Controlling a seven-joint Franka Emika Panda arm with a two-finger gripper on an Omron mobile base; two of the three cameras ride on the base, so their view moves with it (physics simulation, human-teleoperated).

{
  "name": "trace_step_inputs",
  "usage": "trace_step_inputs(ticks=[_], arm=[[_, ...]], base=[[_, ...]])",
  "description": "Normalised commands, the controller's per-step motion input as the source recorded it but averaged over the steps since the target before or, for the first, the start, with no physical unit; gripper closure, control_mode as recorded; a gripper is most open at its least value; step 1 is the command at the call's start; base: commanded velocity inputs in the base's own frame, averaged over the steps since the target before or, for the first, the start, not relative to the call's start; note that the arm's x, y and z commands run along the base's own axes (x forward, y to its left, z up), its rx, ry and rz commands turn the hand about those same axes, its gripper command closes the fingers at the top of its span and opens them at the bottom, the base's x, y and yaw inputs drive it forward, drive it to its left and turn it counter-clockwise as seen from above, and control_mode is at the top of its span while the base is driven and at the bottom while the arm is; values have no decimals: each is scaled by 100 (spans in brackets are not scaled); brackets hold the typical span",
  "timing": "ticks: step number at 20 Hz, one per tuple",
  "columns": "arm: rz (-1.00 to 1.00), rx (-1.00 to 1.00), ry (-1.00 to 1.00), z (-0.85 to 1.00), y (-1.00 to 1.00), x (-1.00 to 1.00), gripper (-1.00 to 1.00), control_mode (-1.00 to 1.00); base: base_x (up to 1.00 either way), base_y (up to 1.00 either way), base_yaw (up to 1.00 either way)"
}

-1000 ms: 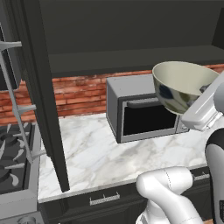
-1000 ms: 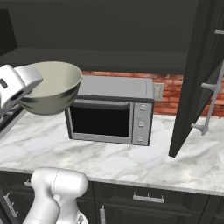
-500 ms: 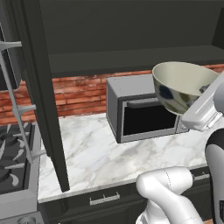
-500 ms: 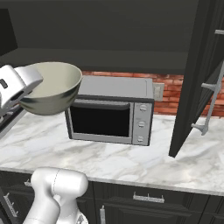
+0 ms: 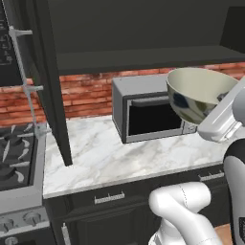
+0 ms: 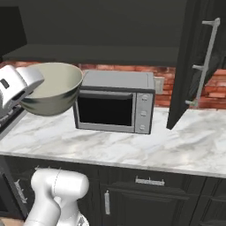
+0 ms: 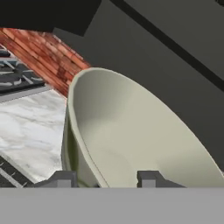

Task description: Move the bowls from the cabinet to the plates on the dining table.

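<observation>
My gripper is shut on the rim of the glossy grey-green bowl, which has a cream inside. The bowl hangs tilted in the air in front of the microwave, above the counter, with the gripper at its right side. From the right base view the bowl is at the left with the gripper on its near rim. The dark cabinet stands open above, its shelf bare where I can see it. The marbled bowl, the plates and the dining table are out of view.
A grey microwave stands on the marble counter against the brick wall. Open cabinet doors with silver bar handles hang at the left and the right. A gas stove sits at the far left. Dark drawers run below.
The whole picture has shifted: the counter, microwave and doors sit higher and look smaller, so the base has backed away. The bowl stays in my gripper at the same place in view.
</observation>
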Motion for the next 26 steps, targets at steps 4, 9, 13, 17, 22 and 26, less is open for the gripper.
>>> trace_step_inputs(ticks=[4, 9, 13, 17, 22, 26], arm=[[0, 0, 0, 0, 0, 0, 100, 100], [0, 0, 0, 0, 0, 0, 100, 100], [0, 0, 0, 0, 0, 0, 100, 100], [0, 0, 0, 0, 0, 0, 100, 100], [0, 0, 0, 0, 0, 0, 100, 100], [0, 0, 0, 0, 0, 0, 100, 100]], base=[[-96, 0, 1], [-73, 0, 1], [-41, 0, -1], [-41, 0, -13], [-28, -14, -35], [-14, -16, -53]])
